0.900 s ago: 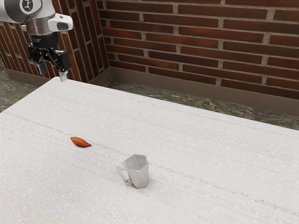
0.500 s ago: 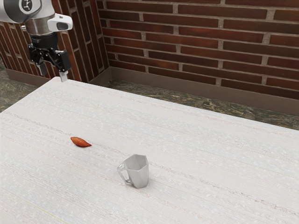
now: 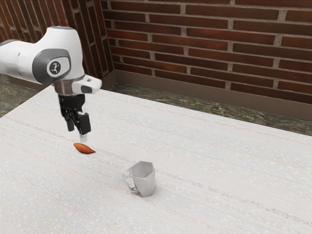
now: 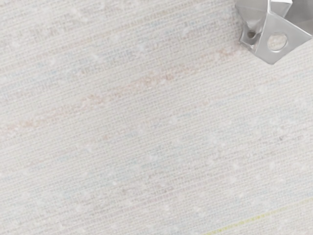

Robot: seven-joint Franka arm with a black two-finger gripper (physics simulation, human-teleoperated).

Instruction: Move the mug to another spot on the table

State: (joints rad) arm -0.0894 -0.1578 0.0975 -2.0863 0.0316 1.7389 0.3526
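The gripper (image 3: pixel 78 134) has come down from beyond the table's far corner and now hangs spread and empty, pointing downward just above a small orange object (image 3: pixel 84 148). The mug (image 3: pixel 141 178) stands upright and untouched, well apart from the gripper toward the exterior view's right. This is judged an approach phase, with no grasp yet made.

Your arm (image 3: pixel 24 58) wears smooth white shells; a grey round cap (image 3: pixel 54 67) with a white mark sits above the black gripper (image 3: pixel 82 132).
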